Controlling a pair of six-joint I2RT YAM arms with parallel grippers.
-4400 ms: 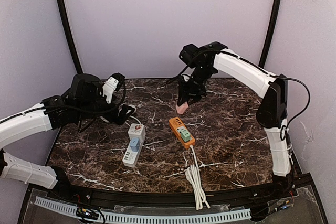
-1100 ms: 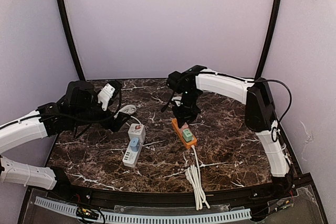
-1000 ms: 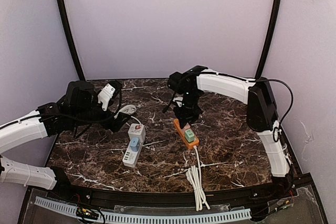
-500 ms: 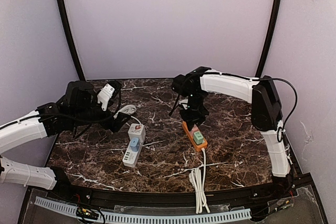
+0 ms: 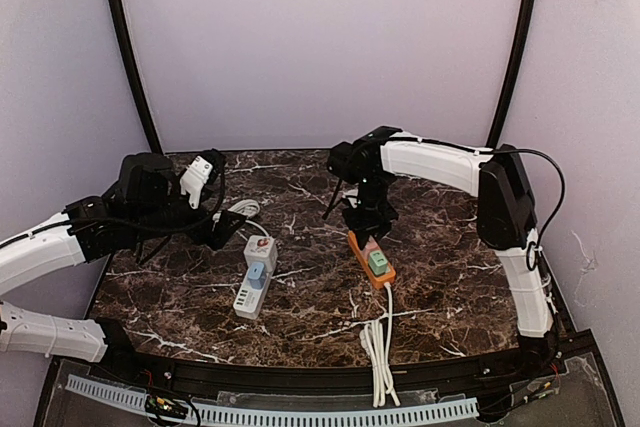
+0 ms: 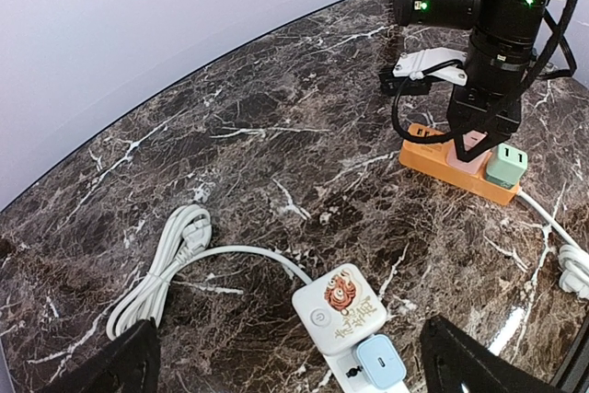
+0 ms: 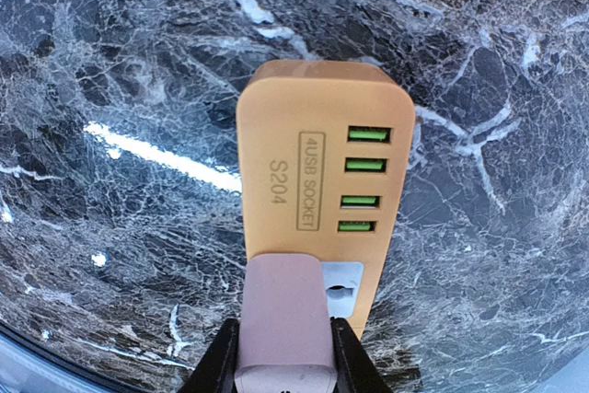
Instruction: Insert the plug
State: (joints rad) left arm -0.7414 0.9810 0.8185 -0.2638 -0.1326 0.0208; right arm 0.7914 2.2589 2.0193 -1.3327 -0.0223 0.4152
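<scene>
My right gripper [image 5: 368, 231] is shut on a pink plug [image 7: 285, 319] and points straight down at the orange power strip [image 7: 313, 163]. The plug presses against the strip's top face beside its four green USB ports. It covers most of a white socket, and its prongs are hidden. In the left wrist view the pink plug [image 6: 471, 143] stands on the orange power strip [image 6: 437, 156] under the right gripper [image 6: 474, 131]. My left gripper [image 6: 294, 367] hangs open over the table's left side, with nothing between its fingers.
A green plug [image 5: 379, 263] sits in the orange strip, nearer than the pink one. A white power strip [image 6: 345, 306] with a blue plug [image 6: 380, 361] lies centre-left, its coiled cable [image 6: 161, 269] behind it. The orange strip's cable bundle [image 5: 376, 347] lies near the front edge.
Over the last second the right gripper and the orange strip slid together to the right and slightly nearer. The left arm drew back a little to the left.
</scene>
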